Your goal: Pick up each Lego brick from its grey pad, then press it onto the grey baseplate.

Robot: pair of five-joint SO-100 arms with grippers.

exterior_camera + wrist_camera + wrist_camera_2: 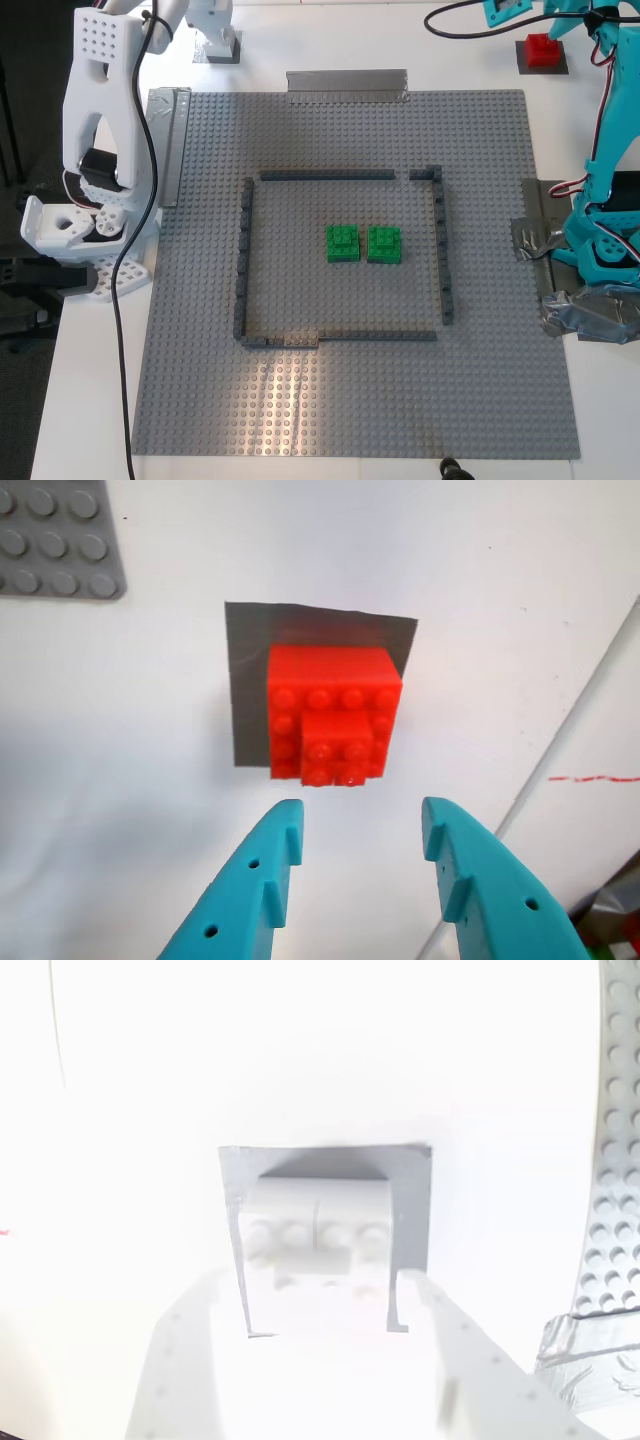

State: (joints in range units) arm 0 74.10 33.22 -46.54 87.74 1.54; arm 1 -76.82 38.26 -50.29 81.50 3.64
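— Count it off for me, starting from the exterior view's left.

— One white arm (pixel 105 150) stands at the left edge of the white bench (pixel 90 400). My second gripper (pixel 330 1295) belongs to it: its wrist view looks down on one white brick (pixel 318 1228) sitting on one silvery grey pad (pixel 412 1210). The jaws stand released, one on each side of the brick's near edge. The glare is strong there, so I can't tell whether they touch it.

— And in the middle?

— One grey baseplate (pixel 350 420), very large, covering most of the bench. On it is one thin dark-grey outline (pixel 243 250), a rectangle with a gap near its far right corner. Inside that sit two green bricks (pixel 362 243), side by side, just apart. Strips of silver tape (pixel 346 82) lie at the plate's left, far and right edges.

— Then the right?

— One red brick (pixel 541 50) on one dark pad (pixel 560 67), off the plate past its far right corner — well apart from the green pair. One teal arm (pixel 605 200) stands at the right edge. My first gripper (pixel 360 825) is its end: the first wrist view shows the same red brick (pixel 333 715) resting on its dark pad (pixel 248 680), a smaller studded piece stacked on top. The two teal jaws are part open and hang just short of the brick, holding nothing.

— So the totals?

— Two arms, two pads, two task bricks — neither on the baseplate.
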